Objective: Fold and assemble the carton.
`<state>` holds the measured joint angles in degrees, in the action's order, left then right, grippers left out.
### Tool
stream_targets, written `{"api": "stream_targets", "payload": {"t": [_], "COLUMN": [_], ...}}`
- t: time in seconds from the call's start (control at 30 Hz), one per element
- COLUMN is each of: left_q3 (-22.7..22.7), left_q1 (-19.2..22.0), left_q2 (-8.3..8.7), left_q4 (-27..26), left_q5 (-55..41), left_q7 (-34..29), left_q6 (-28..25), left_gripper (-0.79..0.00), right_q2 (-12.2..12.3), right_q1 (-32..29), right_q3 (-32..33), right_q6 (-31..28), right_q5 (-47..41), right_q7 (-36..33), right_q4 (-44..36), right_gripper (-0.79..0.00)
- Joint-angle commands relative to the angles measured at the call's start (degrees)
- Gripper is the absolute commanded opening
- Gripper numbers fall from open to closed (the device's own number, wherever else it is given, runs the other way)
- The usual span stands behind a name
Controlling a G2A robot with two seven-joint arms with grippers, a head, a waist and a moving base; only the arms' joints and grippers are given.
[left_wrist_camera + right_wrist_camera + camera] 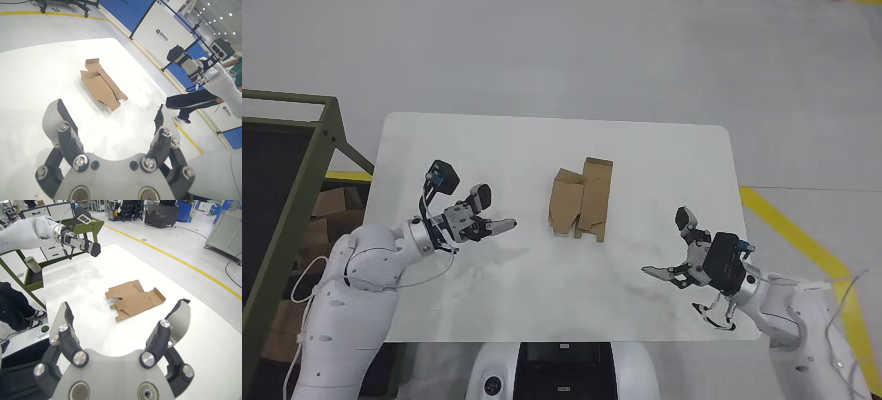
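The left tool (493, 210) is spread wide with nothing between its fingers. It hangs to the left of the carton (580, 198), apart from it and pointing toward it. The right tool (666, 242) is likewise wide open and empty. It sits to the right of the carton, a little nearer the robot than the carton is, well apart from it and also aimed its way. Neither tool touches the cardboard.

The carton lies between the two tools, flat on the table (532, 300). It is a brown blank, collapsed, with its panels pressed on one another and short flaps and tabs sticking out at both ends. At the end far from the robot a flap curls up a little, and the rest lies low. No wall is raised and no flap is tucked.

I judge the task to be at its very start — the approach before the first grasp. The next move likely calls for one tool to come down to a free edge or the lifted flap, where a finger can get under the cardboard. The other tool would pin or take the opposite side, so the flat sleeve can be pushed open into a box. The blank looks thin and light — pressed from one side alone it could slide, so a low approach with a hold on both sides seems wise.
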<state>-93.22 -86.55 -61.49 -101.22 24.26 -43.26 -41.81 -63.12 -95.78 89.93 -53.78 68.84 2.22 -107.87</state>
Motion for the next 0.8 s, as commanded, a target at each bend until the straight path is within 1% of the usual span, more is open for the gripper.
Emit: {"api": "stream_targets", "payload": {"t": [0.0,0.07,0.1,0.17,0.27,0.37,0.43,0.47,0.7,0.77], "left_q3": [0.0,1.0,1.7,2.9,5.7,8.0,8.9,9.0,9.0,10.1], "left_q1": [0.0,-0.2,0.0,1.4,4.1,6.6,8.0,8.3,8.3,8.2], "left_q2": [0.0,-0.03,0.01,0.1,0.17,0.26,0.36,0.38,0.38,0.33], "left_q4": [0.0,0.3,0.6,1.5,2.4,3.3,3.6,3.6,3.6,3.6], "left_q5": [0.0,-0.9,-1.9,-3.1,-5.2,-8.2,-9.0,-9.3,-9.3,-10.5], "left_q7": [0.0,0.3,-0.4,-1.7,-4.6,-7.7,-9.4,-9.3,-9.3,-9.8], "left_q6": [0.0,0.5,0.5,1.5,2.7,4.3,6.2,6.8,6.8,7.4], "left_gripper": [0.0,0.0,0.0,0.0,0.0,0.0,0.0,0.0,0.0,0.0], "right_q2": [0.0,0.0,0.0,-0.1,-0.1,0.0,0.2,0.3,0.3,0.3], "right_q1": [0.0,0.0,0.0,0.2,1.1,2.3,3.1,3.4,3.4,3.5], "right_q3": [0.0,0.0,-0.1,-1.0,-2.2,-3.4,-3.9,-3.8,-3.8,-4.3], "right_q6": [0.0,0.0,0.3,1.7,1.8,-0.7,-2.4,-1.7,-1.7,-1.5], "right_q5": [0.0,0.0,0.0,-0.3,-3.3,-7.7,-11.4,-12.4,-12.4,-13.1], "right_q7": [0.0,0.0,0.0,-0.4,-1.3,-3.1,-5.6,-7.1,-7.1,-6.9], "right_q4": [0.0,0.0,0.0,-0.8,-0.7,-0.1,1.1,1.5,1.5,1.5], "right_gripper": [0.0,0.0,0.0,0.0,0.0,0.0,0.0,0.0,0.0,0.0]}}
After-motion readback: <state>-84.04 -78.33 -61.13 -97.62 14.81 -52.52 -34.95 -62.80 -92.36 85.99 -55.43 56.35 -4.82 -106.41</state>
